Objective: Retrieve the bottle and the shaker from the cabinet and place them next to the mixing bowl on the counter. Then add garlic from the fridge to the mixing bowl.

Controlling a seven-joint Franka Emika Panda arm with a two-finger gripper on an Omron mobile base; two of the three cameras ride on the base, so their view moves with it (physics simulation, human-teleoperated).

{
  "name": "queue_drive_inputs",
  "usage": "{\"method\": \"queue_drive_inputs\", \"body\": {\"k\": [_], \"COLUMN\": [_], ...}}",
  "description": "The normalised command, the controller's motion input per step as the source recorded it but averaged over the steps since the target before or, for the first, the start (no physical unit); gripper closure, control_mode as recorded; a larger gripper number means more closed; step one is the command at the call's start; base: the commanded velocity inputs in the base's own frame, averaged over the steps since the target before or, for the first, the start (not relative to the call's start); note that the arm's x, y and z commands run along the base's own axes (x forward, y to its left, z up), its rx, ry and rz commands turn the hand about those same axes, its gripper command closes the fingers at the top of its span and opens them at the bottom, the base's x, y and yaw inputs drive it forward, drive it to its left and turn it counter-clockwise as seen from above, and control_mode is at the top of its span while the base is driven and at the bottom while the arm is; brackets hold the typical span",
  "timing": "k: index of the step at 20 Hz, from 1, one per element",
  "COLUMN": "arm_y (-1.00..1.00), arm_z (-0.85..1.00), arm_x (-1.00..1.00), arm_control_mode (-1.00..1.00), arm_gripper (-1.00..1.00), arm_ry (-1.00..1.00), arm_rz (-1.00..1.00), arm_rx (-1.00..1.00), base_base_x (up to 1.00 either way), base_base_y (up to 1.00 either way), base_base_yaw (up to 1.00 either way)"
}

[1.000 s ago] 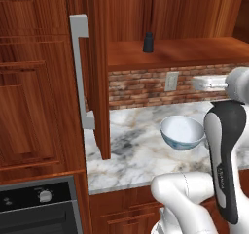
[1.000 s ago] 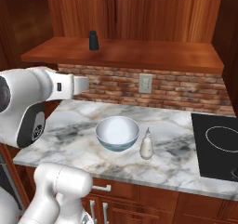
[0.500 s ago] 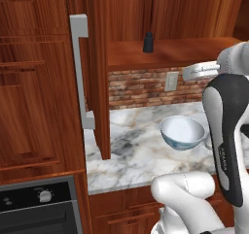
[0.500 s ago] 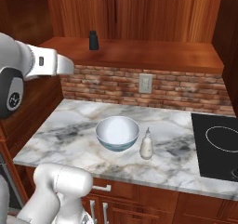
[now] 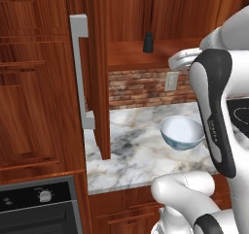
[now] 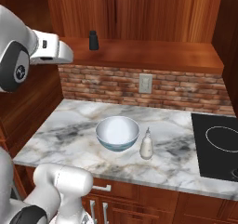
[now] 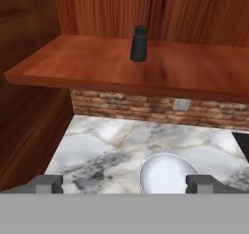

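We see a reddish wood kitchen: the cabinet (image 5: pixel 99 77) door stands open at the left, a brick backsplash (image 6: pixel 139 86) behind the marble table (image 6: pixel 69 135), a black cooktop (image 6: pixel 216 146) at the right. Our gripper (image 7: pixel 124 184) hangs spread wide, holding nothing, above the table and in front of the cabinet shelf (image 7: pixel 97 65). The shaker (image 7: pixel 139 44) stands upright on that shelf, ahead and well apart. Below sit the bowl (image 6: pixel 117 133) and, just right of it, the bottle (image 6: pixel 146 144). Nothing stands between gripper and shaker.

Arm has risen toward shaker (image 6: pixel 93 40)
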Motion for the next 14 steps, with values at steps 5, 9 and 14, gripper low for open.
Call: {"method": "queue_drive_inputs", "body": {"k": [5, 9, 14], "arm_y": [0.11, 0.02, 0.0], "arm_z": [0.0, 0.0, -0.12], "arm_x": [0.59, 0.47, 0.56], "arm_control_mode": [-1.0, -1.0, -1.0], "arm_gripper": [-1.0, -1.0, -1.0], "arm_ry": [0.0, 0.0, 0.0], "arm_rz": [-0.06, -0.11, -0.07], "arm_rx": [0.0, 0.07, 0.16], "base_base_x": [0.0, 0.0, 0.0], "base_base_y": [0.0, 0.0, 0.0], "base_base_yaw": [0.0, 0.0, 0.0]}}
